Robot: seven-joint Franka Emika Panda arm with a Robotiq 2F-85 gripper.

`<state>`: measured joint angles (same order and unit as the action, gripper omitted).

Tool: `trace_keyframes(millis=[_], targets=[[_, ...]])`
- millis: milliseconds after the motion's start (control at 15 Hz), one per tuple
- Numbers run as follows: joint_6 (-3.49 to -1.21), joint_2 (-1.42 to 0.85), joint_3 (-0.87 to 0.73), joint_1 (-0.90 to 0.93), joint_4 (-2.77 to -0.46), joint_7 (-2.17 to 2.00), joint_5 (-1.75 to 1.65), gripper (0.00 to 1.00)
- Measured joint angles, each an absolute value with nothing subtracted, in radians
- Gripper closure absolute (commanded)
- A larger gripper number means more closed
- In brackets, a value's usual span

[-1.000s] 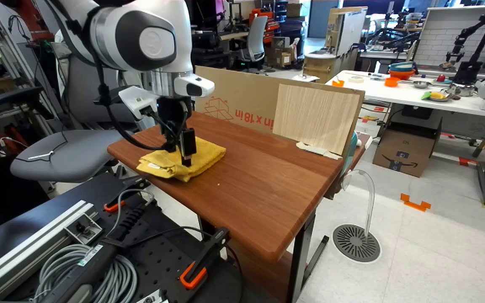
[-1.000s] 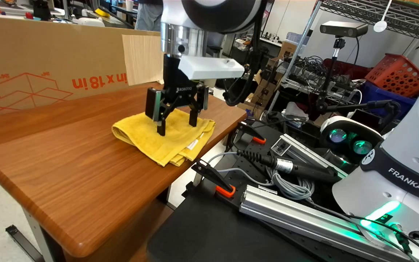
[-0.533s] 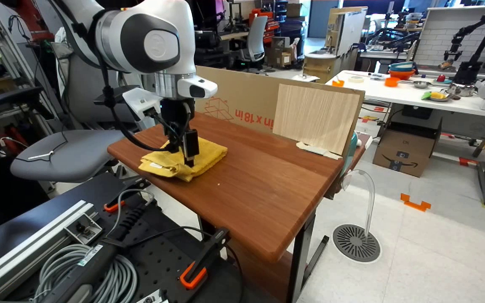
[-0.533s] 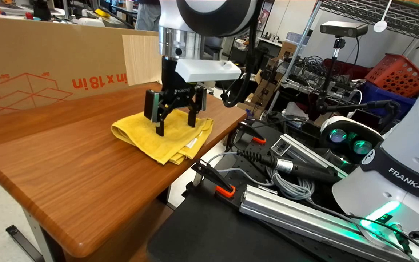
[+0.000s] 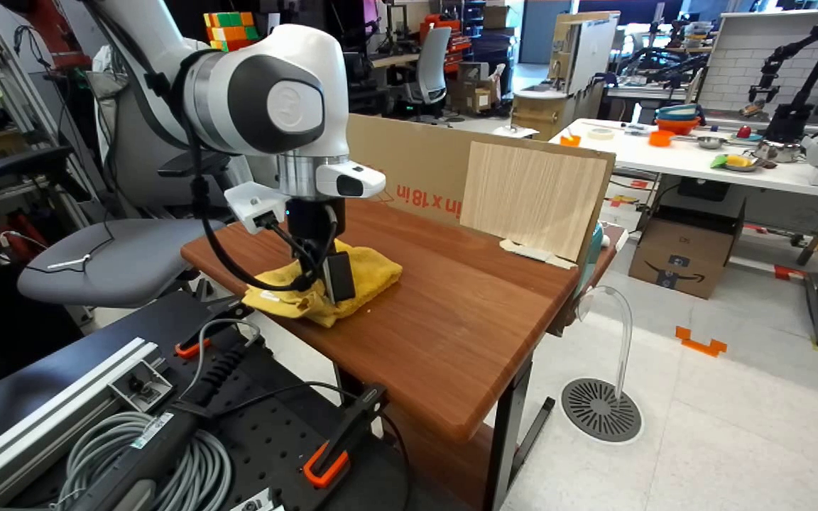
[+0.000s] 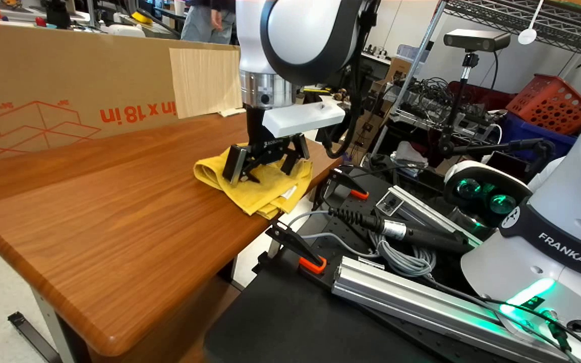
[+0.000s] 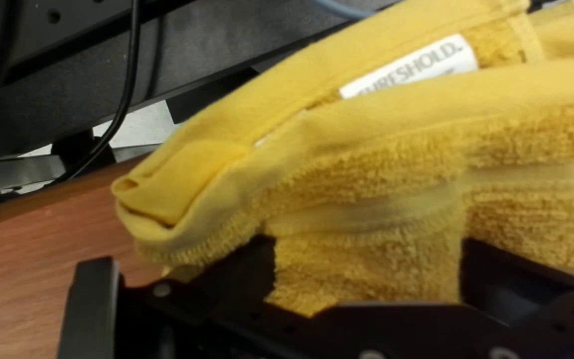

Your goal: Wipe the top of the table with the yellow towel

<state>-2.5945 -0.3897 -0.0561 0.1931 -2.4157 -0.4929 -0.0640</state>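
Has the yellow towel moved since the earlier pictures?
Yes. In an exterior view, the yellow towel has slid rightward in the picture, farther from the red box outline printed on the cardboard.

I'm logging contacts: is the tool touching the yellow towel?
Touching. The wrist view shows it: both fingertips of the tool press into the yellow towel, which fills the space between them.

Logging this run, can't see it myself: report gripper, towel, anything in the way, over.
Gripper open, down on yellow towel. Towel folded, at edge of table. Cardboard panel upright along opposite edge.
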Motion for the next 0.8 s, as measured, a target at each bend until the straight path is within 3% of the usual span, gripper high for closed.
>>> trace_keyframes(millis=[333,800], targets=[[-2.589,-0.403,-0.169,0.169,-2.34,-0.525,-0.079,0.0],[-2.531,-0.416,-0.22,-0.011,-2.226,-0.482,-0.042,0.0]])
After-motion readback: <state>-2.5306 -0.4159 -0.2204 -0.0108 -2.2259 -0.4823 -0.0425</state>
